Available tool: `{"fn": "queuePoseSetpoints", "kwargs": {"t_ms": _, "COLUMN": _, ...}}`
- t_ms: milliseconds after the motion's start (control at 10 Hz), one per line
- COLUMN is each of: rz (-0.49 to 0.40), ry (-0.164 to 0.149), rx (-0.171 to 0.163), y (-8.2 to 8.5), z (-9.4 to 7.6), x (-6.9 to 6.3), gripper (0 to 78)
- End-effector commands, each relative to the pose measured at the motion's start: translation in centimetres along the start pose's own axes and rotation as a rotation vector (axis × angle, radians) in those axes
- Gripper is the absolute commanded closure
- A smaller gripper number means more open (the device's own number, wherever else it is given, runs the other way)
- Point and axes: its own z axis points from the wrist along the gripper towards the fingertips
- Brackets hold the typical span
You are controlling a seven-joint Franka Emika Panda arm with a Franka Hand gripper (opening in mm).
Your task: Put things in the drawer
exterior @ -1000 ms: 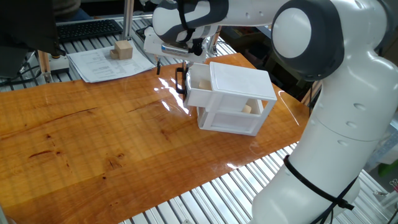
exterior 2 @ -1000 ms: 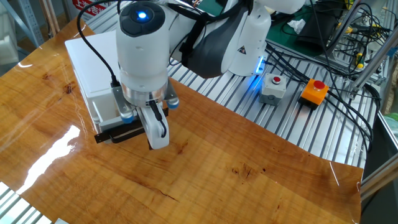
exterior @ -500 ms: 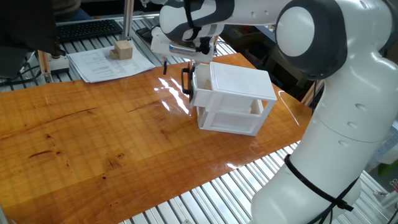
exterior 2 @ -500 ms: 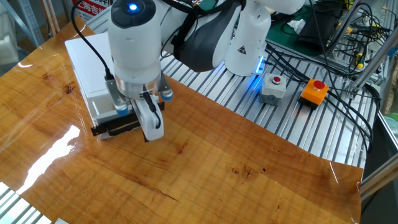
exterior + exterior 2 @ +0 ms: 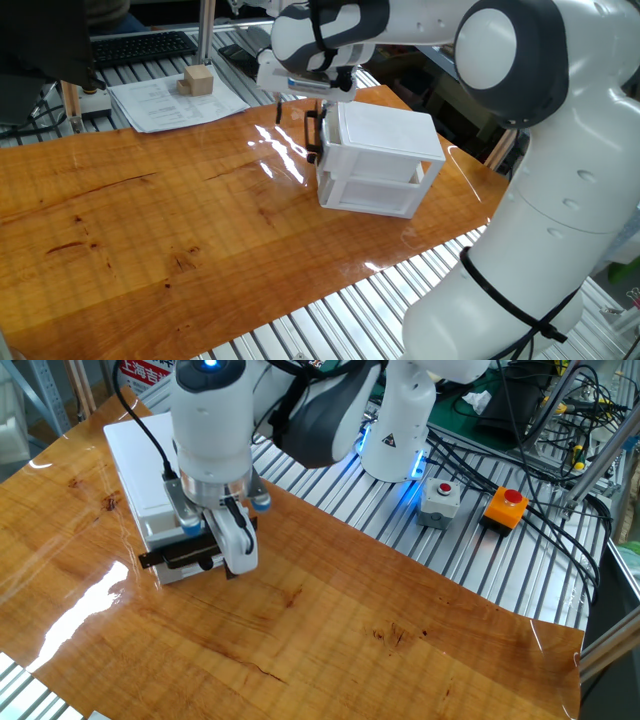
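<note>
The white cabinet point(image 5: 388, 128) stands on the wooden table, and its drawer is pushed almost fully in, with the black bar handle point(image 5: 314, 136) close to the cabinet front. My gripper point(image 5: 316, 112) is right at the handle with its fingers open, pressed against the drawer front. In the other fixed view the gripper point(image 5: 240, 558) sits beside the handle point(image 5: 172, 554) of the cabinet point(image 5: 135, 455). Two light-tan wooden blocks rest on papers at the far left, away from the gripper. The drawer's contents are hidden.
Papers point(image 5: 170, 100) and a keyboard point(image 5: 140, 46) lie beyond the table's far edge. A grey button box point(image 5: 438, 502) and an orange emergency stop point(image 5: 505, 507) sit on the metal slats amid cables. The robot base point(image 5: 395, 420) stands to the right of the cabinet.
The gripper has pushed the drawer inward. The drawer went from open, with a cube showing inside, to almost shut, and the handle now sits near the cabinet front.
</note>
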Motion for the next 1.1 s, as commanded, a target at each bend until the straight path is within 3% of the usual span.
{"fn": "queuePoseSetpoints", "kwargs": {"t_ms": 100, "rz": -0.007, "ry": 0.018, "rx": 0.015, "y": -1.7, "z": -0.3, "x": 0.1, "gripper": 0.1}}
{"fn": "queuePoseSetpoints", "kwargs": {"t_ms": 900, "rz": -0.012, "ry": 0.006, "rx": 0.041, "y": -3.7, "z": 0.7, "x": 0.4, "gripper": 0.1}}
{"fn": "queuePoseSetpoints", "kwargs": {"t_ms": 1100, "rz": -0.011, "ry": 0.004, "rx": 0.075, "y": -4.2, "z": 0.7, "x": 0.5, "gripper": 0.1}}
